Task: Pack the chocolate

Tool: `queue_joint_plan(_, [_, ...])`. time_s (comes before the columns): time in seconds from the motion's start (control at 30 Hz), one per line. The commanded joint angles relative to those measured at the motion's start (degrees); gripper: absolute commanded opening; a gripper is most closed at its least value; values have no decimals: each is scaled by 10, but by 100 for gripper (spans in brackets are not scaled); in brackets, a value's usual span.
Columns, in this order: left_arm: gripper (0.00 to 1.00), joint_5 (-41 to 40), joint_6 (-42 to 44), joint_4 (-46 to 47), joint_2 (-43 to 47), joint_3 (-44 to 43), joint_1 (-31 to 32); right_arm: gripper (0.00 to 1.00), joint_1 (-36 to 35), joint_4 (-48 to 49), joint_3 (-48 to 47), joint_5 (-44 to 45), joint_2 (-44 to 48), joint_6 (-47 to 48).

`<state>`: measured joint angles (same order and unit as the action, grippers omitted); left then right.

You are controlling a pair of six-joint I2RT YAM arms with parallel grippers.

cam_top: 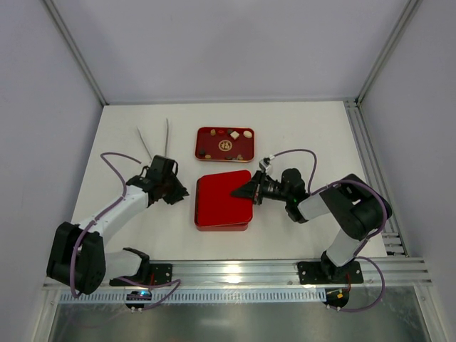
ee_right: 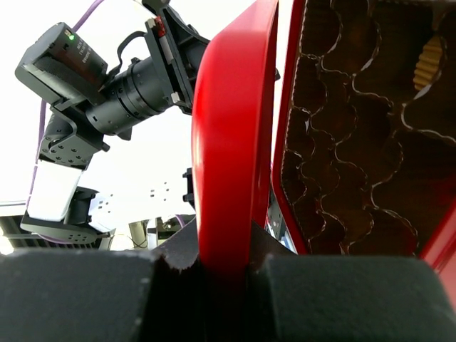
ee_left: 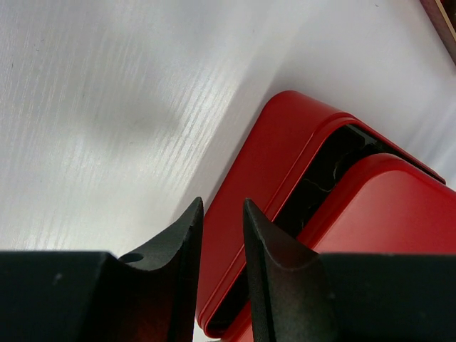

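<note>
Small chocolate pieces [cam_top: 233,133], dark, tan and white, lie in a red tray [cam_top: 201,144] at the back. In front of it a flat red lid [cam_top: 221,199] lies askew over the square red box [cam_top: 222,226]. My right gripper [cam_top: 242,192] is shut on the lid's right edge [ee_right: 231,142], holding it tilted up, with the box's brown compartments [ee_right: 356,142] showing beside it. A tan piece [ee_right: 429,60] sits in one compartment. My left gripper [cam_top: 179,192] is at the box's left side, its jaws [ee_left: 221,206] a little open and empty, just short of the box corner [ee_left: 285,135].
Two thin grey rods [cam_top: 146,142] [cam_top: 167,137] lie on the white table behind the left arm. Grey walls close in the back and sides. An aluminium rail [cam_top: 235,271] runs along the near edge, another along the right side [cam_top: 370,164].
</note>
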<state>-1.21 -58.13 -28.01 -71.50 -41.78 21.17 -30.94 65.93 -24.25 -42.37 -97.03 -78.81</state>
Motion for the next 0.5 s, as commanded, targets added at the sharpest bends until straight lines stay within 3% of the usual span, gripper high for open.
queue_joint_plan(0.0, [29, 4, 6, -1, 16, -20, -3, 7, 1, 42, 3, -10, 0, 4])
queue_joint_plan(0.23, [28, 9, 7, 0, 19, -19, -3, 11, 1, 46, 3, -5, -9, 6])
queue_joint_plan(0.47, [28, 9, 12, 0, 22, -17, -4, 25, 1, 25, -3, 0, -5, 23])
